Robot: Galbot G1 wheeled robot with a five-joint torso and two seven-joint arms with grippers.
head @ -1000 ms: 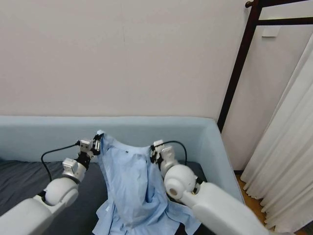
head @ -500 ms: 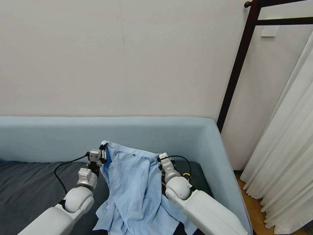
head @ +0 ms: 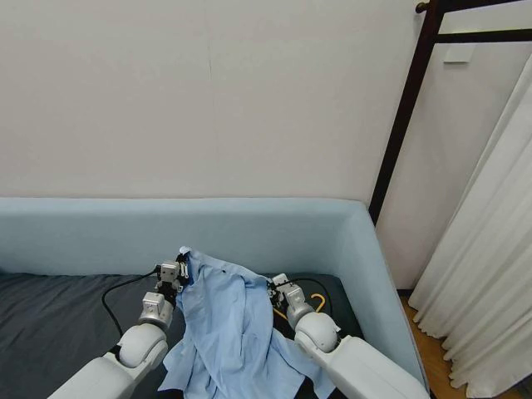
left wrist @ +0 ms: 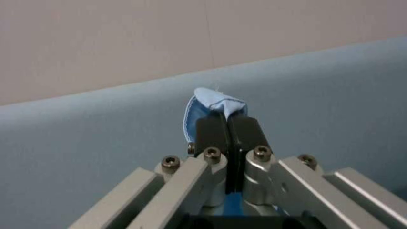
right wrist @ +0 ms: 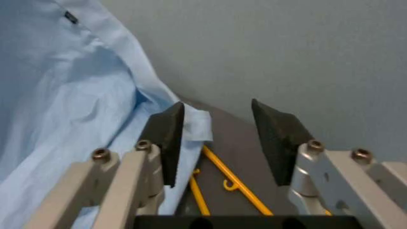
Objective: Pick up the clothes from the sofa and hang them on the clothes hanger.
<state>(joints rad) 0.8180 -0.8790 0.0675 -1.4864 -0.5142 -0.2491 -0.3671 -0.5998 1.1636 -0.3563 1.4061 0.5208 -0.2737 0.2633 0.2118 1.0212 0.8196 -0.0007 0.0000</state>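
At lower left, left end effector point(head: 179, 271) on a forearm angled up and forward, fingers pressed fully together on a raised corner of the light blue fabric shirt point(head: 226, 320). Pinched fold poking out past the closed left end effector point(left wrist: 227, 123), near the backrest of the pale blue upholstered sofa point(head: 91, 229).

Beside it, right end effector point(head: 277, 288) low over the seat, jaws parted wide with nothing between them. Shirt edge point(right wrist: 76, 95) just beside one finger point(right wrist: 167, 131). Thin yellow hanger point(right wrist: 234, 180) flat on the dark grey seat cushion point(head: 41, 312) below.

Rest of the shirt draped down between both arms. Bare cushion to the left. Sofa arm close on the right, then the dark wooden clothes stand point(head: 407, 108) upright against the wall, with the white curtain point(head: 490, 274) at the far right.
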